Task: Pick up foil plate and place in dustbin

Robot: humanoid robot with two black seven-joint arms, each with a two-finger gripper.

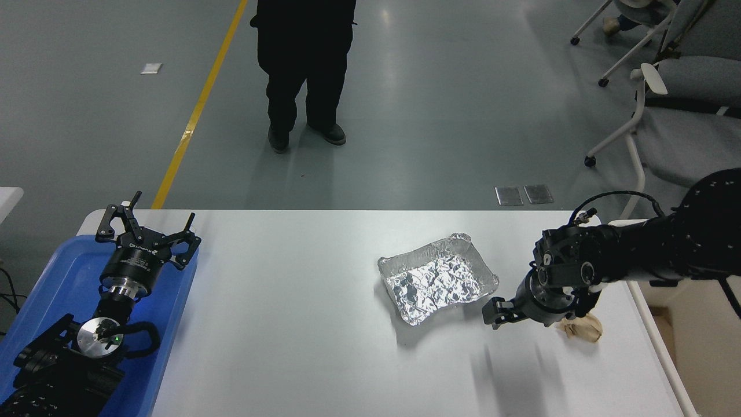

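Note:
The foil plate [437, 281], shiny, crinkled and rectangular, lies flat on the white table [289, 324], right of centre. My right gripper [496, 313] hangs just off the plate's near right corner, apart from it and holding nothing. Its jaws stand wide open. The right arm comes in from the right edge. A cream-beige part of the dustbin [703, 353] shows beside the table's right edge, mostly hidden by the arm and the frame. My left gripper [147, 229] is parked open at the lower left, over a blue tray.
A crumpled brown paper ball [586, 330] lies just right of my right wrist, partly hidden by it. The blue tray [52, 289] sits at the table's left edge. A person [305, 69] stands beyond the far side. Office chairs [689, 116] stand at the back right.

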